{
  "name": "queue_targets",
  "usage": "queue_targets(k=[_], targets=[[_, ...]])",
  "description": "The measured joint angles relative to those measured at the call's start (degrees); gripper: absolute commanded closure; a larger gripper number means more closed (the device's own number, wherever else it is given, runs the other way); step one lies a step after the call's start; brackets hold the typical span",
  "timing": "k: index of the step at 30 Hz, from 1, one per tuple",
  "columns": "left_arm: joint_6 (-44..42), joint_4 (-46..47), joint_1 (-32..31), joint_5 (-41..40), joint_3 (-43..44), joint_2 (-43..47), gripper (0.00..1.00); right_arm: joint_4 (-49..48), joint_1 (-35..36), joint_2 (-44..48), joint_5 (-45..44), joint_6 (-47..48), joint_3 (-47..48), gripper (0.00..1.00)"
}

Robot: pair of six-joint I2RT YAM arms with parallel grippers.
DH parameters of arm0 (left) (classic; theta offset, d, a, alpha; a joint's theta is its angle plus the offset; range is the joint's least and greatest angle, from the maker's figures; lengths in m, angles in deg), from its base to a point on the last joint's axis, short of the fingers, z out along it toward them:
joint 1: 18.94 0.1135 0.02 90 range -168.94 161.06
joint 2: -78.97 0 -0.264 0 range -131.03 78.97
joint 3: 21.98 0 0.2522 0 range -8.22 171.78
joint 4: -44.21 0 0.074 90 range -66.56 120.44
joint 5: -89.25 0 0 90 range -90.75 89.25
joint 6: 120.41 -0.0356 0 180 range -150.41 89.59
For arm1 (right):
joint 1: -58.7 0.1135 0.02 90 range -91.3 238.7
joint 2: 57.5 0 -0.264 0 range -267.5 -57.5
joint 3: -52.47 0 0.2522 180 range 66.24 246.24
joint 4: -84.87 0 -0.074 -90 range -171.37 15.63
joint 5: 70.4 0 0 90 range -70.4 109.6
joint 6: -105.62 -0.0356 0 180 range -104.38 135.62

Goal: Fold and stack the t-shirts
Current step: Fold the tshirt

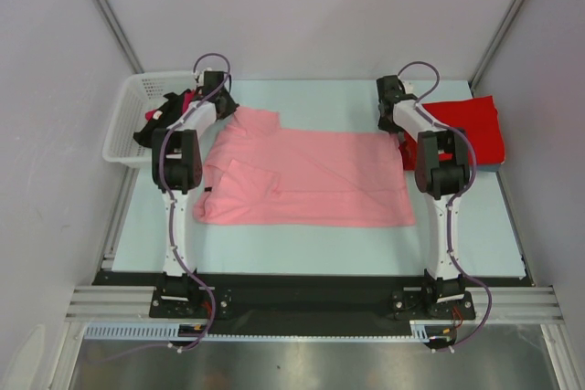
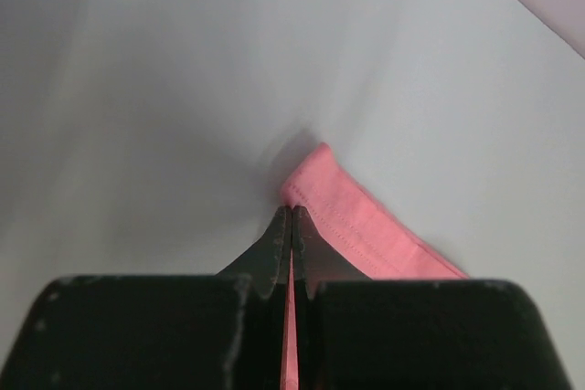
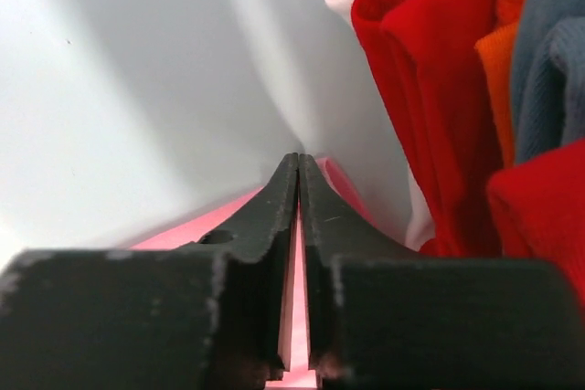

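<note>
A salmon pink t-shirt (image 1: 311, 180) lies spread on the table between the arms. My left gripper (image 1: 228, 109) is shut on its far left corner, a stitched hem (image 2: 347, 216) that shows past the left gripper's tips (image 2: 292, 212). My right gripper (image 1: 395, 125) is shut on the shirt's far right corner; pink cloth (image 3: 196, 224) shows beside the right gripper's tips (image 3: 299, 160). A folded bright red t-shirt (image 1: 471, 125) lies at the far right, close beside my right gripper (image 3: 430, 70).
A white lattice basket (image 1: 128, 121) with red and dark clothes stands at the far left, by the left arm. In the right wrist view orange (image 3: 501, 52) and grey-blue cloth (image 3: 553, 34) lie with the red pile. Grey walls close in the table.
</note>
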Motion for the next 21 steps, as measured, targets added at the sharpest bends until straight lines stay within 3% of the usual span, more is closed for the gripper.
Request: queue_targets(k=[17, 19, 21], targets=[[-2.49, 1.81, -1.60, -2.25, -7.50, 11.67, 1.00, 0.61, 1.62, 5.57, -0.31, 0.13, -4.83, 0.96], [-2.49, 2.12, -1.60, -2.36, -7.72, 11.82, 1.00, 0.66, 1.62, 6.64, -1.16, 0.17, -5.20, 0.74], [-2.49, 2.43, -1.60, -2.45, -8.35, 11.91, 1.00, 0.50, 1.51, 6.99, -1.66, 0.15, -5.20, 0.70]])
